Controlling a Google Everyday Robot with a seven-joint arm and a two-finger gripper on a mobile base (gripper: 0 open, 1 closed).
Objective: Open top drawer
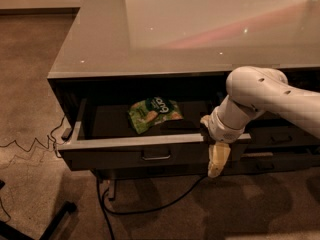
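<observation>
The top drawer (pixel 110 157) stands pulled out beneath the grey countertop (pixel 100 49), its metal pull (pixel 156 156) at the centre of the front. A green snack bag (pixel 154 113) lies inside on its floor. The gripper (pixel 218 159) (on the pale arm (pixel 260 91) reaching in from the right) hangs at the right part of the drawer front, seemingly touching its top edge. It is spread, not clamped.

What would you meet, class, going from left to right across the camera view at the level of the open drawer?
Loose cable at the far left → left wall of the top drawer → green snack bag lying inside it → end effector, hanging down over the drawer's front edge.
</observation>
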